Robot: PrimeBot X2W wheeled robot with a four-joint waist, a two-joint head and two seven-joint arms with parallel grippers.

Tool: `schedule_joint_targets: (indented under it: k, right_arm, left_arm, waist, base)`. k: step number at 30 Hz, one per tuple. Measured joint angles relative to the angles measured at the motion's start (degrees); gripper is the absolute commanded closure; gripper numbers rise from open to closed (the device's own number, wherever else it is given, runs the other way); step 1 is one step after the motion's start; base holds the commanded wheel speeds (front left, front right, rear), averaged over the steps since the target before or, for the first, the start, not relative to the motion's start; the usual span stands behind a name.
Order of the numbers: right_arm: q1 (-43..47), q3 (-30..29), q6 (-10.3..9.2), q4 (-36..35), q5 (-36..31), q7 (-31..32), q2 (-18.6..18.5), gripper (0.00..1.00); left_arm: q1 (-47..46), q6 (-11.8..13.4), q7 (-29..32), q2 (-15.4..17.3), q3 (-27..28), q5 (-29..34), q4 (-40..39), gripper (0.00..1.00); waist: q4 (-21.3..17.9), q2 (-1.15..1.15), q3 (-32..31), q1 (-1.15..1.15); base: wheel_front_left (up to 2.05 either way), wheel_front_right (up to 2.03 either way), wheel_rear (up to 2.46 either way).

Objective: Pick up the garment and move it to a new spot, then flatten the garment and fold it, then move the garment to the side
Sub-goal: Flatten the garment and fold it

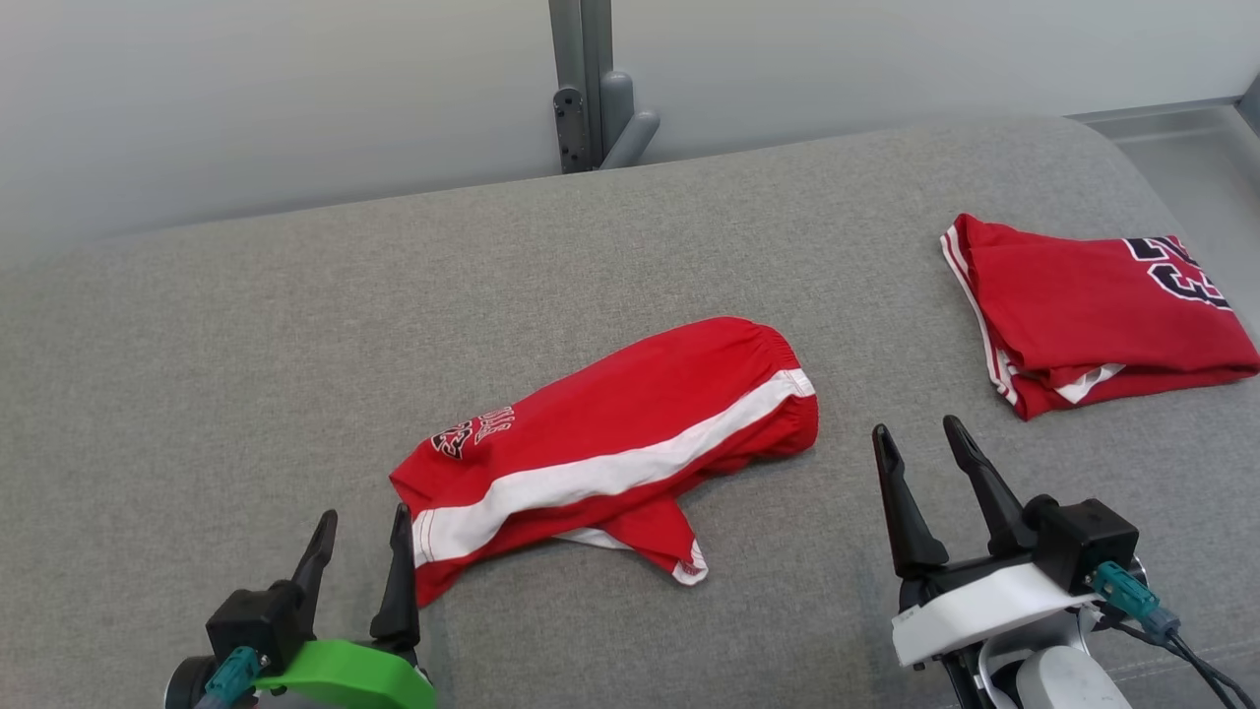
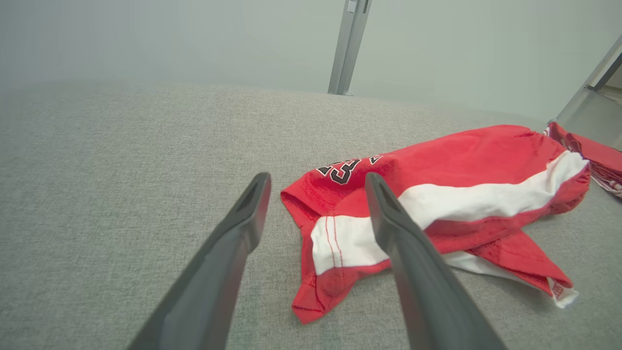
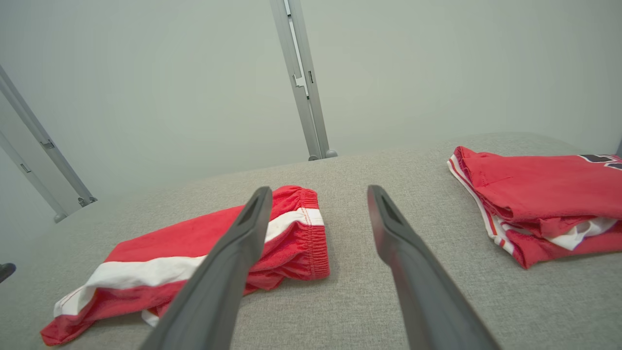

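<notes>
The garment (image 1: pixel 610 448) is a pair of red shorts with a white side stripe, lying rumpled in the middle of the grey surface (image 1: pixel 197 394). Its leg hem points toward my left gripper (image 1: pixel 362 532), which stands open just beside that hem with nothing between its fingers. In the left wrist view the garment (image 2: pixel 437 194) lies past my left gripper (image 2: pixel 316 187), partly behind the right finger. My right gripper (image 1: pixel 920 438) is open and empty, to the right of the waistband. From the right wrist, the garment (image 3: pixel 160 257) sits left of my right gripper (image 3: pixel 318 194).
A folded red jersey (image 1: pixel 1093 305) lies at the far right of the surface, also seen as the jersey (image 3: pixel 539 194) from the right wrist. A grey metal post (image 1: pixel 586 84) stands behind the surface's back edge, against a pale wall.
</notes>
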Motion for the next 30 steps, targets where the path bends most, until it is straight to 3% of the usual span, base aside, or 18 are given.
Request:
schedule_joint_targets:
  k: [16,30]
  right_arm:
    - [0.25,-1.88,0.0,-1.1,-1.63,0.0,0.0,0.0]
    - [0.36,-3.04,0.01,-1.03,-1.76,0.0,0.01,0.0]
  left_arm:
    - [3.78,0.05,-0.01,-3.74,7.01,4.7,-7.8,0.0]
    - [5.1,-1.44,-0.01,-5.09,9.21,6.19,-8.18,0.0]
  waist:
    - [1.89,0.0,-2.55,0.0]
    - [3.58,0.0,-2.57,0.0]
  base:
    - [0.0,0.0,0.0]
    - [0.0,0.0,0.0]
